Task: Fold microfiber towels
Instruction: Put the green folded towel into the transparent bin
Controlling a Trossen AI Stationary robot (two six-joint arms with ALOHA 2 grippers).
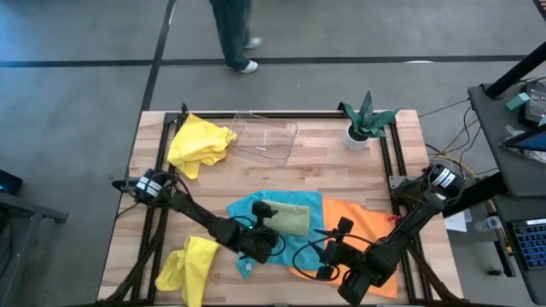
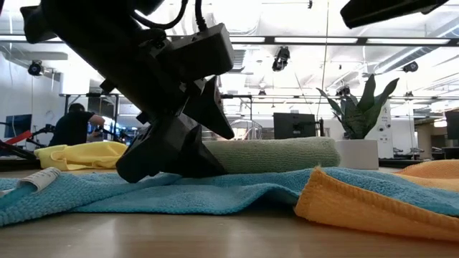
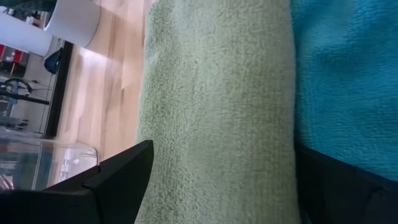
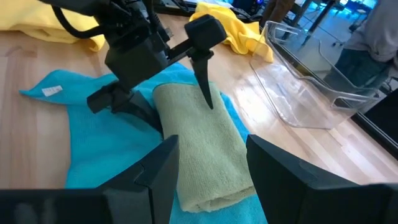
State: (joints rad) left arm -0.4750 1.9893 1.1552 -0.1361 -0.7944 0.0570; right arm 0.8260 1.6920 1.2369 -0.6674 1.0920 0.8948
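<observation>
While the folded green towel lies on top of the blue one, everything turns on how its length sits against the two grippers.

Table (image 1: 162,162): wooden top; the work sits at its near middle, the clear plastic tray (image 1: 266,136) and the potted plant (image 1: 363,124) at the far edge.
Turquoise towel (image 1: 247,209): spread flat, with the orange towel (image 1: 358,223) beside it on the right arm's side, the two partly overlapping.
Yellow towels: one bunched at the far left corner (image 1: 200,145), one at the near left edge (image 1: 188,264), both unfolded.
Sage green towel (image 4: 205,149): a folded, thick oblong resting on the turquoise towel; its long axis runs outward from the left gripper.
Left gripper (image 4: 177,106): nearer arm; fingers spread wide, one on each long side of the green towel, straddling its end without clamping it.
Right gripper (image 1: 337,256): over the orange towel, aimed along the green towel's length from the opposite end, jaws part-way apart and holding nothing.
Judgement: the left arm is placed to take the green towel across its narrow width.
</observation>
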